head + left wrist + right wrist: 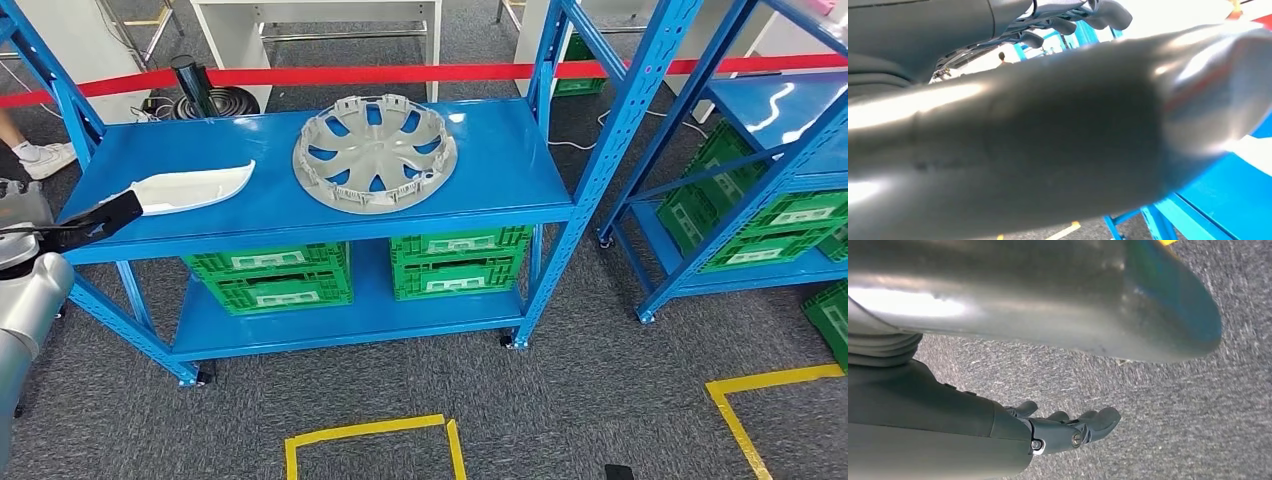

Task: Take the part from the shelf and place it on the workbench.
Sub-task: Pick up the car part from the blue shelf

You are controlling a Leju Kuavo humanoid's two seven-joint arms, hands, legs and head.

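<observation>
1. The reach is in hand: the left hand (95, 222) stretches toward the white curved plastic trim part (192, 187) at nine o'clock on the blue metal shelf (500, 150).
2. Its fingers are spread open.
3. The right hand (1068, 427) hangs empty, fingers loosely apart.
4. Next, likely a grasp around the part's near edge.

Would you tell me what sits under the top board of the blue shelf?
Under the top board two stacks of green crates stand side by side on the lower board. Only their fronts show; their insides and whatever stands behind them are covered by the board above.
</observation>
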